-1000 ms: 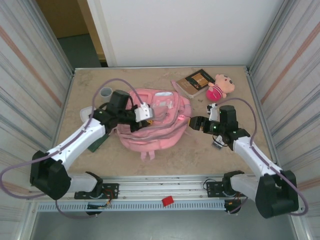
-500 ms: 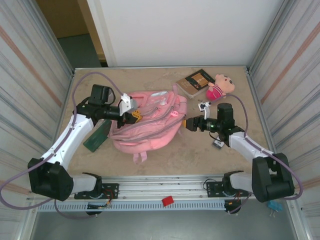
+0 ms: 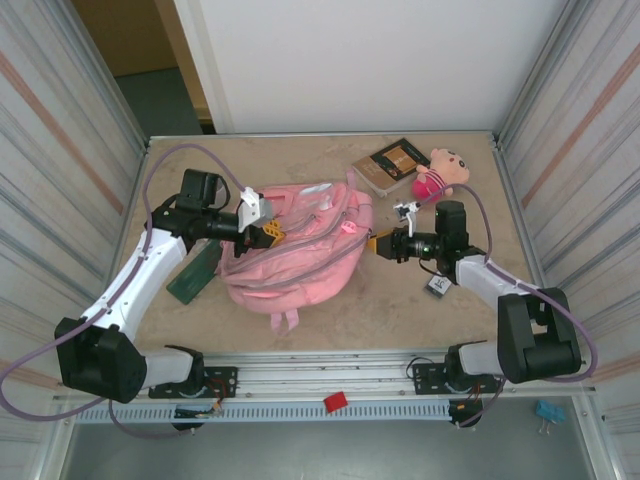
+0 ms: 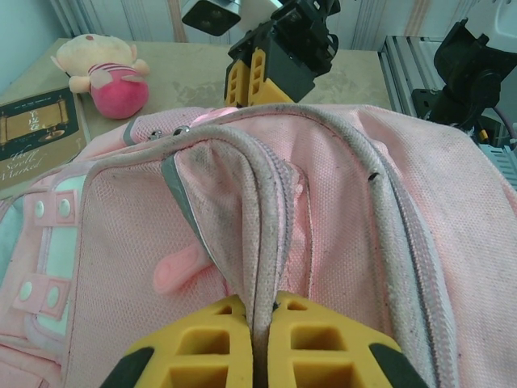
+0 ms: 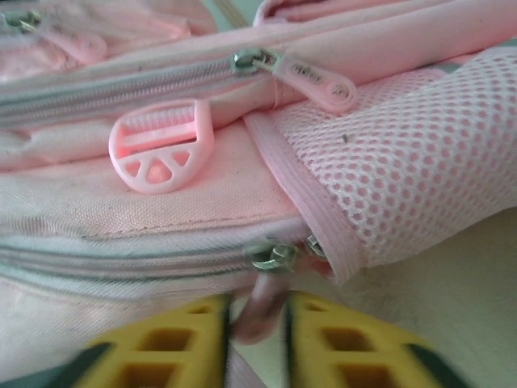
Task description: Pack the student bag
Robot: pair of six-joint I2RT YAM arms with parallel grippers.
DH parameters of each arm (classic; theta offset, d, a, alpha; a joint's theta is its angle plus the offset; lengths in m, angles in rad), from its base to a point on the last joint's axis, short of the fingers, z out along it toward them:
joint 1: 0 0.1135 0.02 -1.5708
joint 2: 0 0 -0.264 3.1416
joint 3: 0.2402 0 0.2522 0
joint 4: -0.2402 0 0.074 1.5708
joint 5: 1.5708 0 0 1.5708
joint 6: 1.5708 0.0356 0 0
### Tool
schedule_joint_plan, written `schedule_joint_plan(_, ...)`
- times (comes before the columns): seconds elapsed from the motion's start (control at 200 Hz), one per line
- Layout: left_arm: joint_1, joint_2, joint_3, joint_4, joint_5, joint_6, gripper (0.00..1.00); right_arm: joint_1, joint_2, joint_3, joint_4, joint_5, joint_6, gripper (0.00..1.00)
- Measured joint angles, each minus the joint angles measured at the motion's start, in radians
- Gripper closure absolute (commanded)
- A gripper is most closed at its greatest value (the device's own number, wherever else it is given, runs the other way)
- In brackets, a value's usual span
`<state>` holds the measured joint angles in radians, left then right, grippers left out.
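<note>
Pink student bag looks zipped; left end effector clamped on its seam, right end effector closing on zipper pull; book, doll unpacked.

White-and-black arms carry yellow jaws, purple cables

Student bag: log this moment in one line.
left gripper: shut on student bag | right gripper: closing on zipper pull
</note>
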<state>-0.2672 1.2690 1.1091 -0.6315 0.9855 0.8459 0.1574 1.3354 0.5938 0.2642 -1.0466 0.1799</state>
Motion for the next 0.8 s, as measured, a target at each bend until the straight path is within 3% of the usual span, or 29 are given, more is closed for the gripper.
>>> schedule_joint_plan(0.301, 0.005, -0.012, -0.007, 0.037, -0.002, -0.013, 1.00, -0.008, -0.017, 0.013, -0.032, -0.026, -0.006, 1.00)
schedule_joint_plan(0.416, 0.006, -0.013, -0.008, 0.038, 0.001, -0.013, 1.00, -0.008, -0.023, 0.019, -0.059, -0.009, -0.022, 0.61)
schedule_joint_plan(0.476, 0.010, -0.013, -0.008, 0.038, 0.004, -0.013, 1.00, -0.014, -0.023, 0.019, -0.075, 0.008, -0.032, 0.49)
schedule_joint_plan(0.651, 0.039, -0.018, -0.008, 0.051, 0.041, -0.031, 1.00, -0.043, 0.026, 0.034, -0.076, 0.020, -0.042, 0.27)
schedule_joint_plan(0.802, 0.045, -0.026, -0.009, 0.061, 0.066, -0.039, 1.00, -0.045, 0.105, 0.065, -0.039, -0.067, -0.023, 0.22)
